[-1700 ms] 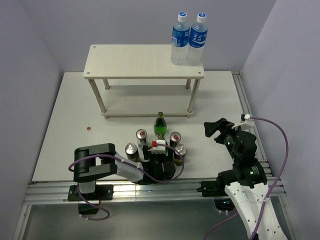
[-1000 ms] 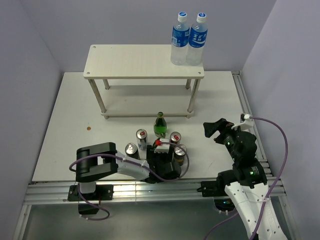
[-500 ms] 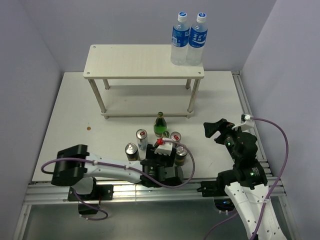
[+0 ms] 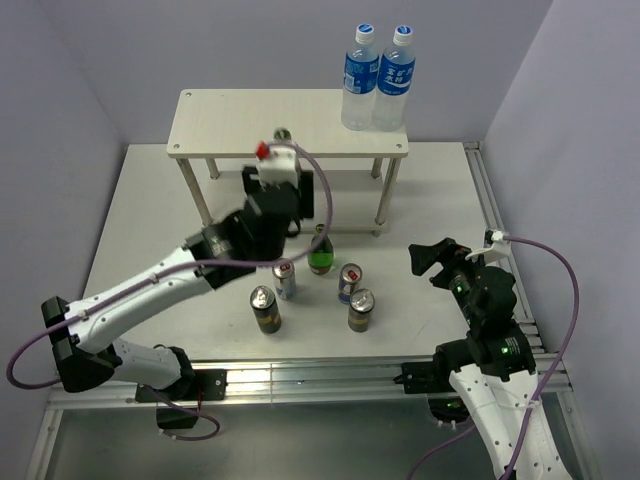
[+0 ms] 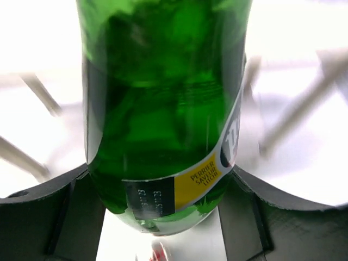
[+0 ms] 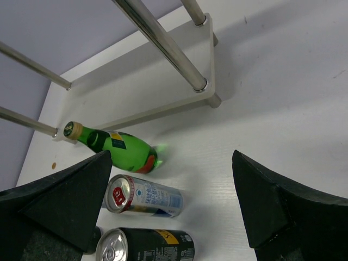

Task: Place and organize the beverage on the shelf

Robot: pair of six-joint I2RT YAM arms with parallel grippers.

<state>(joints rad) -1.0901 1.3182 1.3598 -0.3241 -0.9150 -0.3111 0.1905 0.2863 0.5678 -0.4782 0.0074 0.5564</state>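
My left gripper [image 4: 282, 150] is raised at the front edge of the shelf [image 4: 230, 120] top board, shut on a green glass bottle [image 5: 163, 109] whose cap [image 4: 283, 133] shows over the board. A second green bottle [image 4: 320, 250] stands on the table with two silver cans [image 4: 285, 278] [image 4: 350, 282] and two dark cans [image 4: 264, 308] [image 4: 361, 309]. My right gripper [image 4: 435, 260] hovers open to the right of them. In the right wrist view it [image 6: 174, 206] faces the green bottle [image 6: 117, 149], a silver can [image 6: 144, 197] and a dark can [image 6: 147, 244].
Two clear water bottles with blue labels [image 4: 377, 78] stand at the right end of the shelf top. The shelf's lower board [image 6: 136, 81] and metal legs [image 6: 163, 46] lie beyond the drinks. A small brown spot [image 4: 176, 258] marks the table at left.
My left arm has risen from among the cans near the front edge and carried a green bottle up to the shelf top. The right arm has stayed still.
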